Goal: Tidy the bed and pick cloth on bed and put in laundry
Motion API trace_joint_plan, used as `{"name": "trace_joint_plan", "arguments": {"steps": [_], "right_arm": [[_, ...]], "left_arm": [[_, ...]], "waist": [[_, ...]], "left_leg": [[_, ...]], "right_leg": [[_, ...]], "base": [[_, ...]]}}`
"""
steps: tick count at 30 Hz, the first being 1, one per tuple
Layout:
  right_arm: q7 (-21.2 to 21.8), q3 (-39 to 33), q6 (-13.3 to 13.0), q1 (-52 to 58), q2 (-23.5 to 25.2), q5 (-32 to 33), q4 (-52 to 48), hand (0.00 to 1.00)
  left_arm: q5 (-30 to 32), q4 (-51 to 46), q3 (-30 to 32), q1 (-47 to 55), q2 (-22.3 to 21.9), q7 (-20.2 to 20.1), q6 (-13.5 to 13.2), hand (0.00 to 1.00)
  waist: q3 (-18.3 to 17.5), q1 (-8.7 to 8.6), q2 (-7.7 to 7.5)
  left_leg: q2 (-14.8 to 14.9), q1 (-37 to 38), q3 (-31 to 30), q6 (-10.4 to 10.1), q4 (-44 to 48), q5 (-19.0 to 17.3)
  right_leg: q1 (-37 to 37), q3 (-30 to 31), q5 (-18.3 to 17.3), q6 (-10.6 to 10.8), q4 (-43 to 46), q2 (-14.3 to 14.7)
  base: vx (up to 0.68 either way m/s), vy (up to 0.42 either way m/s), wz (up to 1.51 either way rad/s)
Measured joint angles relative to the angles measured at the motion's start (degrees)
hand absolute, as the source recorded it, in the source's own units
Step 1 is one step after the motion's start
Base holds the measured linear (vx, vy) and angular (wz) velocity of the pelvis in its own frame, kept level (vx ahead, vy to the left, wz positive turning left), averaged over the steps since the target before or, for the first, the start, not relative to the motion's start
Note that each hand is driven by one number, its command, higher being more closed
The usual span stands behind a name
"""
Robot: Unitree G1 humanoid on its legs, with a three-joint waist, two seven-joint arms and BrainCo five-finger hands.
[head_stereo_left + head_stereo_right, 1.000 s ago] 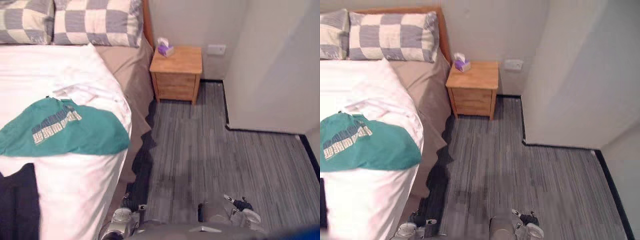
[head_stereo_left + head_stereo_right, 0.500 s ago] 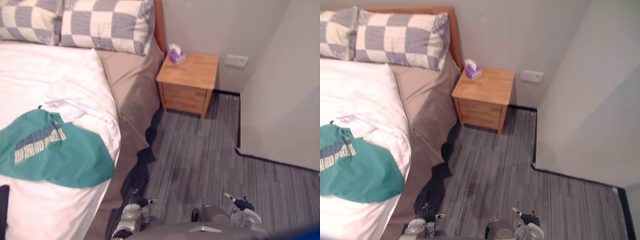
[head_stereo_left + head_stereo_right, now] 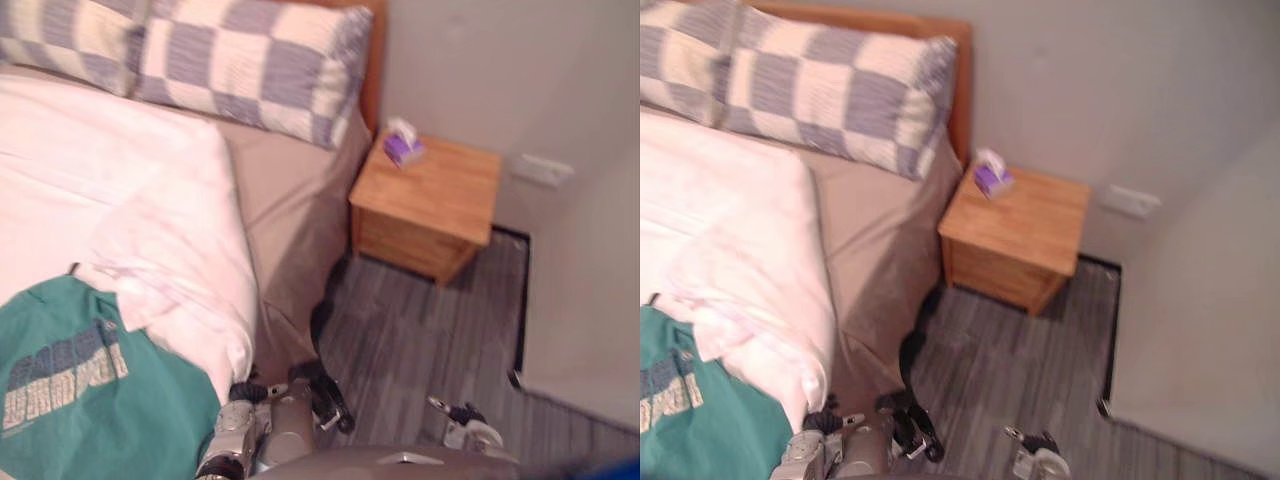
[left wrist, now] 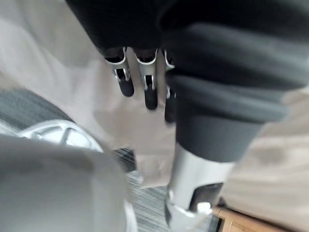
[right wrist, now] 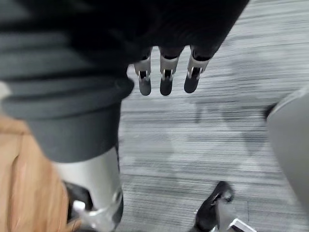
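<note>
The teal-green cloth with pale lettering lies flat on the bed's white quilted duvet, at the near end and close to the side edge where we stand. From what we see of it, its long axis seems to run across the bed, from the middle out toward that edge, and the lettering follows roughly the same line. A peak of the cloth points up toward the grey-and-cream checked pillows. The rest runs off the picture, so we cannot be sure of its full shape.

A rumpled fold of the duvet touches its upper edge. We judge that to be the main risk: fingers closing there could gather duvet with cloth and drag the bedding askew. Close to the edge as it lies, a loose pinch could also let it slide to the grey striped floor.

Our left hand hangs low beside the beige sheet with its fingers straight and holding nothing. It could snag that sheet on the way up. Our right hand hangs over the floor, fingers likewise straight and empty. Further off stands a wooden nightstand with a small purple tissue box.
</note>
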Motion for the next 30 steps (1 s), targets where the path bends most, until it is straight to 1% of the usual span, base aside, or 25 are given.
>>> {"name": "trace_joint_plan", "arguments": {"steps": [1,2,4,5,6,7,8,9,10,11,12,13,14,15,16,17,18,19,20,23,25,26,27,29,30], "right_arm": [[0.4,-0.6,0.0,-0.9,-0.4,-0.6,-0.1,0.0],[0.6,0.0,0.0,-1.6,-0.6,-2.2,-1.4,0.0],[0.8,1.2,-0.2,-1.5,-0.8,-2.8,-2.9,0.0],[1.0,2.0,-0.2,-1.5,-1.0,-3.9,-3.4,0.0],[1.1,3.2,-0.2,-1.5,-1.8,-4.7,-3.3,0.0],[1.2,3.7,-0.2,-1.5,-2.1,-5.0,-3.1,0.0],[1.2,4.4,-0.2,-1.6,-2.5,-5.5,-2.7,0.0],[1.2,5.4,-0.2,-1.3,-2.5,-6.2,-1.8,0.0],[1.2,5.4,-0.2,-1.1,-2.1,-6.4,-1.2,0.0],[1.3,5.0,0.1,-1.0,-1.8,-6.5,-0.3,0.0],[1.2,4.1,0.4,-0.6,-2.3,-6.5,-0.5,0.0],[1.2,4.1,0.4,0.4,-2.3,-6.5,-1.2,0.0],[1.2,4.2,0.4,1.2,-2.4,-6.5,-1.7,0.0],[1.3,5.7,0.4,2.6,-3.2,-6.5,-3.1,0.0],[1.3,6.8,0.4,3.1,-3.0,-6.4,-4.1,0.0],[1.3,8.3,0.3,3.7,-1.8,-6.4,-4.9,0.0],[1.4,9.2,0.3,3.5,-1.2,-6.4,-4.9,0.0],[1.6,10.1,0.3,2.8,-0.5,-6.4,-5.0,0.0],[1.8,10.5,-0.1,2.2,0.5,-6.4,-5.2,0.0],[2.5,13.2,-0.3,1.5,1.2,-6.1,-5.6,0.0],[2.7,13.7,-0.3,1.3,1.1,-5.9,-5.6,0.0],[2.6,13.6,-0.3,1.5,0.5,-5.9,-5.7,0.0],[2.4,13.2,-0.3,1.4,0.0,-5.9,-5.7,0.0],[2.2,11.3,-0.2,1.5,0.2,-5.6,-5.5,0.0],[2.1,9.0,-0.2,1.7,0.4,-4.4,-5.3,0.0]], "left_arm": [[-0.2,1.6,-1.6,-1.2,0.3,-2.1,1.6,0.0],[-0.6,2.9,-1.9,-1.8,0.1,-3.1,2.9,0.0],[-0.9,4.4,-1.6,-2.3,0.1,-3.3,3.6,0.0],[-1.3,4.5,-0.5,-2.3,0.1,-2.4,3.7,0.0],[-1.4,4.3,0.1,-1.9,-0.3,-0.5,3.3,0.0],[-1.3,4.3,0.6,-1.7,-0.5,0.4,2.5,0.0],[-1.3,4.2,0.6,-1.1,-0.6,1.4,0.9,0.0],[-1.1,3.9,0.7,-1.0,-0.2,2.1,-0.4,0.0],[-1.0,3.3,0.7,-1.0,0.4,2.3,-0.7,0.0],[-0.6,2.7,0.9,-1.1,0.7,2.4,-1.2,0.0],[-0.7,1.5,3.6,-1.1,-1.3,2.5,-1.5,0.0],[-0.5,0.3,5.5,-0.1,-2.2,2.7,-1.6,0.0],[-0.5,-0.3,5.7,0.3,-2.6,2.9,-1.6,0.0],[-0.1,-1.0,6.1,0.8,-3.3,3.1,-1.9,0.0],[0.2,-1.6,6.2,0.6,-3.5,3.2,-1.8,0.0],[0.0,-2.3,7.5,0.8,-3.1,3.2,-1.8,0.0],[0.0,-2.5,8.1,0.8,-2.9,3.2,-2.0,0.0],[0.1,-2.3,8.4,0.4,-3.0,3.1,-2.1,0.0],[0.3,-2.2,8.3,0.6,-3.5,3.1,-2.1,0.0],[1.3,-2.3,8.3,1.1,-3.9,3.2,-2.2,0.0],[1.3,-2.4,8.4,1.1,-4.1,3.2,-2.2,0.0],[0.9,-2.4,9.1,1.0,-4.4,3.2,-2.3,0.0],[0.9,-2.3,10.2,0.5,-4.8,3.2,-2.3,0.0],[1.0,-2.1,10.6,0.4,-4.8,3.3,-2.2,0.0],[1.2,-1.6,10.5,0.3,-4.6,3.2,-2.2,0.0]], "waist": [[0.7,-0.92,0.5],[1.4,-1.57,1.21],[2.0,-1.69,1.51],[2.6,-1.18,1.73],[2.8,-1.0,1.48],[2.8,-0.94,1.45],[2.7,-0.83,1.23],[2.6,-0.04,-0.3],[2.5,0.18,-1.68],[2.5,0.67,-2.59],[2.3,1.34,-0.87],[2.5,1.18,-0.2],[2.4,1.21,0.18],[1.9,1.57,1.63],[1.7,1.45,1.88],[0.9,2.21,-0.52],[0.4,2.88,-2.39],[0.6,4.34,-2.16],[0.4,4.39,-1.69],[0.2,4.21,-0.55],[0.8,3.41,-0.13],[1.3,2.9,0.11],[1.7,3.12,1.41],[2.0,3.06,1.33],[1.6,2.96,1.46]], "left_leg": [[-0.9,2.2,-3.0,-0.6,-1.1,0.3],[-0.9,4.7,-6.2,-1.0,-2.2,0.6],[-0.9,8.7,-10.1,-2.4,-4.6,1.5],[-0.5,11.7,-13.4,-3.7,-6.5,2.4],[0.3,13.8,-16.7,-5.0,-7.8,3.2],[0.6,14.3,-19.0,-5.5,-8.2,3.5],[0.9,14.5,-23.1,-7.3,-9.0,3.6],[-0.3,13.4,-27.6,-8.4,-9.4,3.8],[-1.7,12.2,-30.0,-9.1,-9.6,4.0],[-2.0,10.7,-32.4,-9.2,-10.5,4.5],[-0.9,7.7,-32.1,-9.5,-6.6,4.8],[-0.8,5.9,-31.2,-9.5,-1.8,4.2],[-0.9,5.9,-31.4,-10.2,-0.8,4.0],[0.0,6.1,-32.8,-10.2,-0.4,3.7],[2.3,6.9,-33.8,-11.1,-2.9,3.2],[1.9,6.2,-35.7,-13.1,-5.0,4.5],[1.5,6.2,-36.3,-13.5,-5.8,4.8],[2.5,5.8,-36.9,-14.1,-5.7,5.0],[3.5,5.6,-37.3,-14.4,-5.8,5.1],[3.5,5.0,-38.2,-14.9,-6.4,6.1],[3.5,2.8,-35.9,-14.4,-5.3,8.5],[5.6,1.8,-27.6,-13.1,-4.0,7.6],[7.9,1.2,-18.1,-11.9,-1.6,5.9],[9.6,1.6,-12.5,-11.7,-0.6,5.6],[8.3,3.1,-13.0,-11.4,-2.6,6.4]], "right_leg": [[-6.4,-0.4,-1.8,0.0,13.2,-0.7],[-11.3,-3.3,-5.3,-1.1,22.2,-2.7],[-15.4,-6.5,-9.7,-4.7,25.7,-5.6],[-17.7,-6.8,-13.1,-6.8,24.1,-6.6],[-18.7,-6.2,-15.9,-6.8,19.0,-7.1],[-18.9,-5.9,-17.0,-6.6,15.3,-6.9],[-18.6,-4.1,-17.4,-6.6,5.1,-6.4],[-17.8,1.8,-16.4,-6.0,-7.5,-5.7],[-16.9,5.1,-18.4,-6.6,-11.8,-5.7],[-15.0,5.6,-22.7,-6.8,-15.3,-5.5],[-14.3,3.2,-24.3,-4.8,-16.7,-4.3],[-11.4,4.9,-22.5,-5.1,-17.6,-1.6],[-10.6,6.5,-21.9,-6.5,-17.0,-0.2],[-11.8,9.9,-21.9,-6.6,-12.1,3.2],[-13.8,10.3,-22.3,-7.2,-8.0,5.0],[-12.9,10.7,-24.0,-10.0,-9.5,5.2],[-11.4,10.4,-24.5,-10.9,-12.2,5.4],[-10.1,10.1,-23.8,-12.0,-15.0,6.6],[-9.1,9.6,-22.7,-12.5,-16.6,7.7],[-7.3,8.5,-22.0,-13.5,-19.9,8.1],[-6.8,5.0,-20.9,-13.5,-21.1,7.1],[-6.5,2.5,-19.8,-13.1,-22.4,7.1],[-6.0,1.0,-19.8,-13.1,-22.6,7.3],[-4.7,0.5,-19.9,-13.1,-22.6,6.8],[-4.0,0.4,-19.9,-13.0,-22.7,6.0]], "base": [[0.17,0.051,1.48],[0.12,0.012,1.44],[-0.11,-0.024,1.25],[-0.24,-0.056,1.55],[-0.26,-0.07,1.46],[-0.33,-0.073,1.67],[-0.36,-0.124,1.82],[-0.28,-0.186,1.93],[-0.08,-0.36,1.87],[0.23,-0.437,1.79],[0.32,-0.471,2.31],[0.33,-0.294,2.11],[0.26,-0.113,2.21],[0.17,-0.057,1.82],[0.13,-0.092,1.96],[0.09,-0.189,1.36],[0.13,-0.215,0.81],[0.16,-0.219,0.25],[0.13,-0.18,0.14],[0.11,-0.095,0.31],[0.06,-0.009,0.71],[0.09,0.086,0.73],[0.09,0.09,0.55],[0.1,0.072,0.29],[0.12,0.075,0.15]]}}
